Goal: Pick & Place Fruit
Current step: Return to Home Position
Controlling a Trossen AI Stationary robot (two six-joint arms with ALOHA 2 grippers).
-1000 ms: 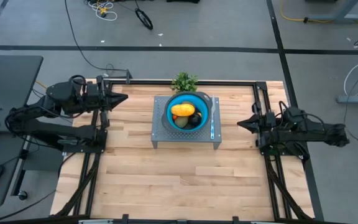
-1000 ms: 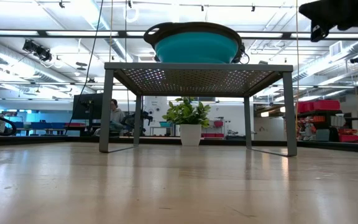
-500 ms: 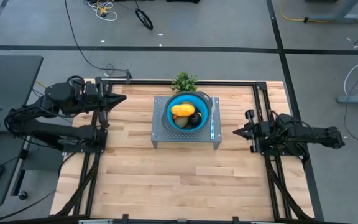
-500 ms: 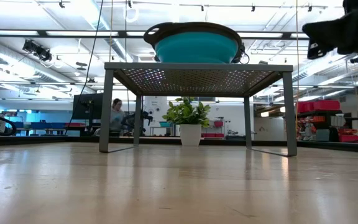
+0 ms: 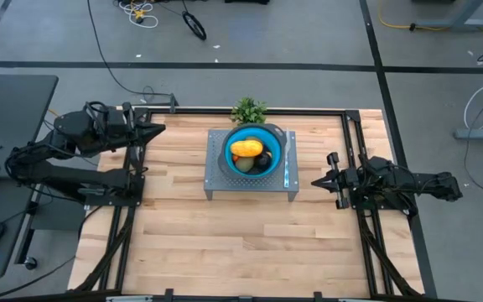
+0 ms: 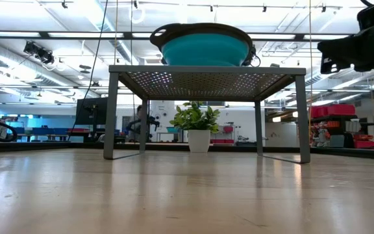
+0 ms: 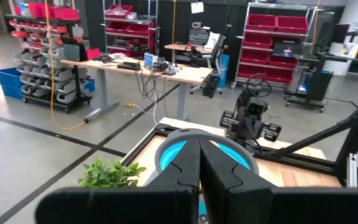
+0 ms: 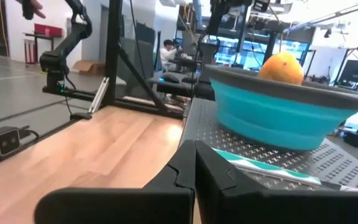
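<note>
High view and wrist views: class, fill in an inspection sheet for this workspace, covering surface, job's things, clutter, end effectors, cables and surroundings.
Surface: wooden table with a grey perforated shelf at its middle.
Job's things: blue strainer bowl on the shelf, holding a yellow-orange mango, a dark round fruit and other pieces that are partly hidden.
Clutter: blue-handled knife on the shelf, right of the bowl; green plant behind the shelf.
End effectors: left end effector shut, empty, near the far left corner; right end effector shut, empty, right of the shelf, apart from it.
Cables: loose cables on the floor beyond the table.
Surroundings: seated person; red bin racks.
</note>
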